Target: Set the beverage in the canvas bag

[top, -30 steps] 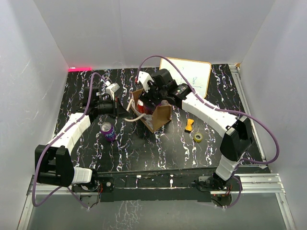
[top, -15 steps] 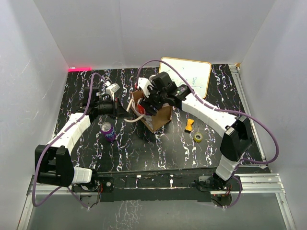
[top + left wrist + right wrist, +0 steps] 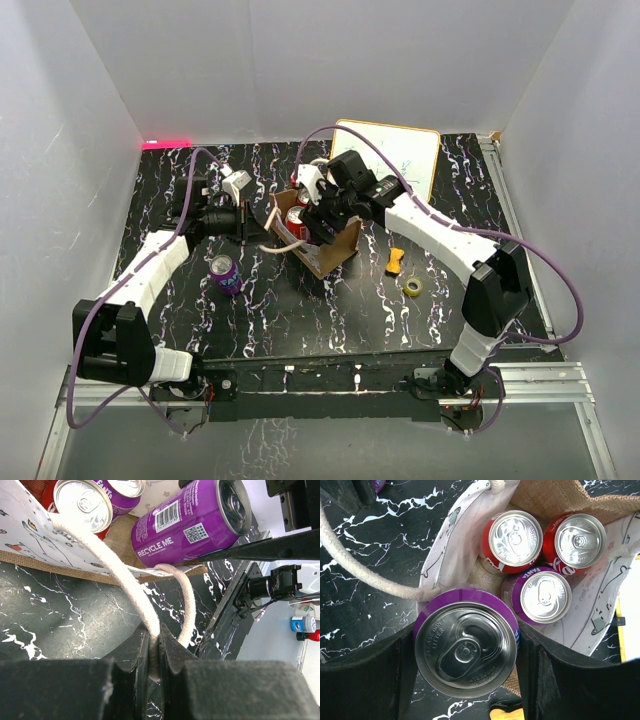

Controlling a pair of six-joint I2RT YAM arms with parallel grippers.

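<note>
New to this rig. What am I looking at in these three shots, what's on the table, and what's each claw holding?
Two white-and-black robot arms are bolted at the near edge of a black marbled table. The wide picture comes from a fixed camera above and behind them. The other two come from a camera on each wrist.

The left gripper is shut on a cream rope handle of the tan canvas bag. The right gripper holds a purple drink can above the bag's open top.

Inside stand two red cans and another purple can. Loose on the table are a third purple can, a small orange piece, a yellow tape roll and a whiteboard.
</note>
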